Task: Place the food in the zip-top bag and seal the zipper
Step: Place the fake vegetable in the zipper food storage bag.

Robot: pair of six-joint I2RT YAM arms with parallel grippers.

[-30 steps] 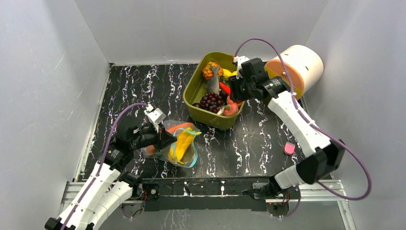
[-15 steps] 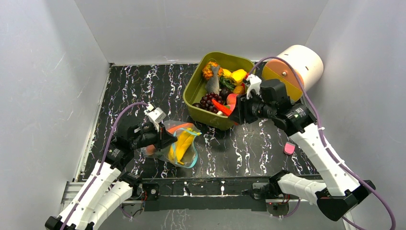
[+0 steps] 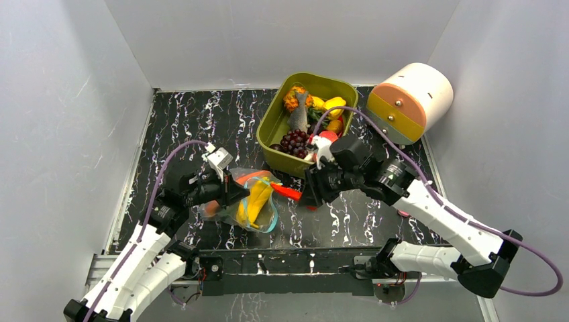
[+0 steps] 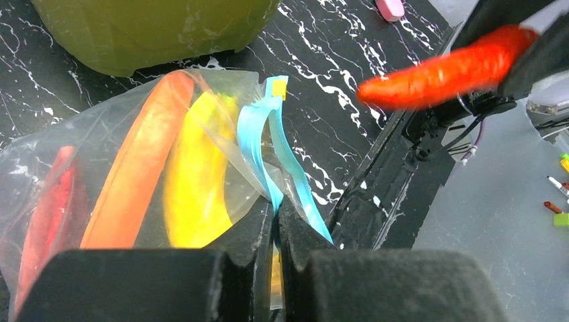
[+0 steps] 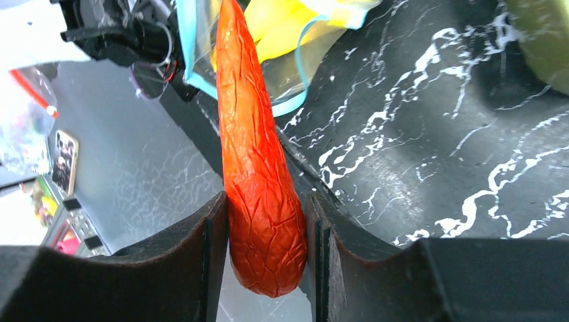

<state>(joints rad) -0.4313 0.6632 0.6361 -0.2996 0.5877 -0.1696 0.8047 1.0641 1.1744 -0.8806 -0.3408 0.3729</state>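
Observation:
The clear zip-top bag (image 3: 258,213) lies at the front left with its mouth facing right. It holds a yellow piece (image 4: 194,181), an orange piece (image 4: 137,168) and a red piece (image 4: 47,208). My left gripper (image 3: 231,194) is shut on the teal zipper strip (image 4: 258,144) at the bag's mouth; in the left wrist view the gripper (image 4: 276,221) pinches one side of the strip. My right gripper (image 3: 307,193) is shut on a long red-orange toy food (image 3: 287,192). It holds the food (image 5: 258,168) above the table, tip pointing at the bag's open mouth (image 5: 295,100).
The olive tub (image 3: 268,127) behind the bag holds grapes, a grey fish and several other toy foods. A white cylinder with an orange face (image 3: 409,100) lies at the back right. A small pink piece (image 4: 389,8) lies on the table at the right. Grey walls enclose the table.
My right gripper has come out of the olive tub with the red-orange food and moved forward and left to the bag's mouth. My left gripper has stayed on the zipper strip.

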